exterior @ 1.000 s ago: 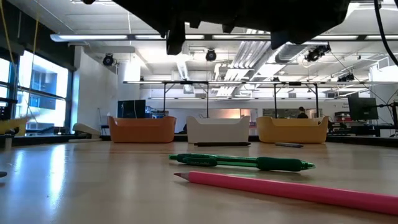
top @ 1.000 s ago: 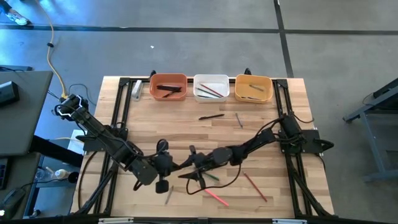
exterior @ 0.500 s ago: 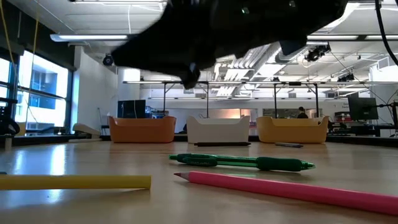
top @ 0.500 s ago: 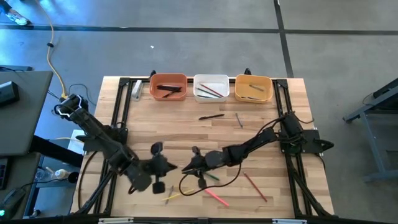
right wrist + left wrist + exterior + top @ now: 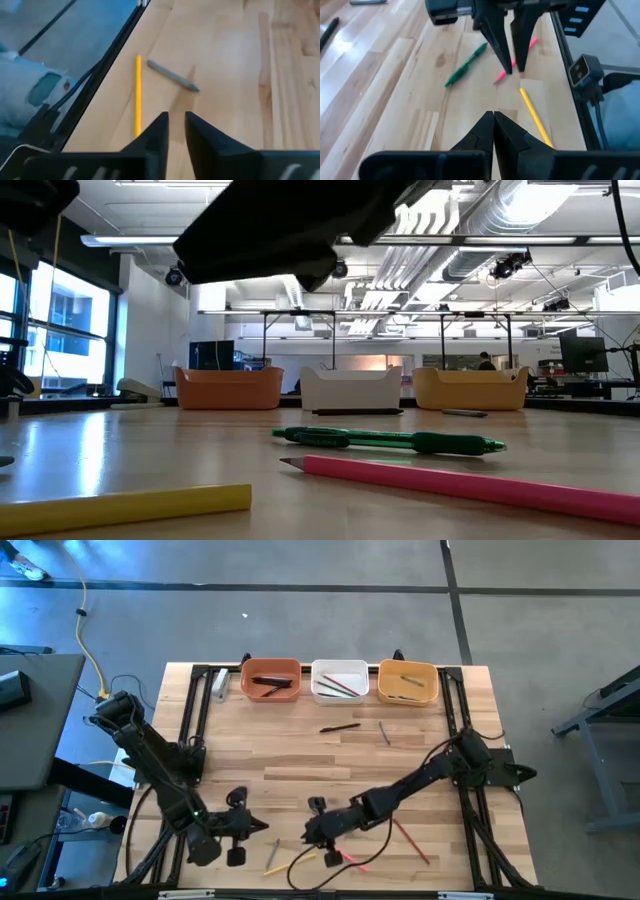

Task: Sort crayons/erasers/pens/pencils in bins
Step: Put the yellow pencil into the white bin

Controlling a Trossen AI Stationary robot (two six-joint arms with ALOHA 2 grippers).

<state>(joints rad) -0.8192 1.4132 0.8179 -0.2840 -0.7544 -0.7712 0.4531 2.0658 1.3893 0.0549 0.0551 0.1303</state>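
Observation:
Three bins stand at the table's far edge: terracotta (image 5: 271, 680), white (image 5: 340, 680) and yellow-orange (image 5: 407, 682), each with sticks inside. Near the front edge a green pen (image 5: 465, 65), a pink pencil (image 5: 450, 483), a yellow pencil (image 5: 138, 95) and a grey crayon (image 5: 172, 76) lie flat on the wood. My right gripper (image 5: 514, 67) hangs above the pink pencil's tip, its fingers a narrow gap apart with nothing between them (image 5: 176, 117). My left gripper (image 5: 493, 116) is shut and empty, left of the yellow pencil, facing the right gripper.
A black pen (image 5: 340, 727) and a grey stick (image 5: 384, 733) lie mid-table in front of the bins. A red pencil (image 5: 410, 840) lies right of the pink one. Black rails (image 5: 190, 740) run along both sides, and a black cable (image 5: 375, 830) trails under the right arm.
My left gripper has gone down and toward the table's near left corner. My right gripper has gone toward the near edge and tipped down from nearly level to a slant. A yellow pencil that did not show a second ago now lies near the front edge.

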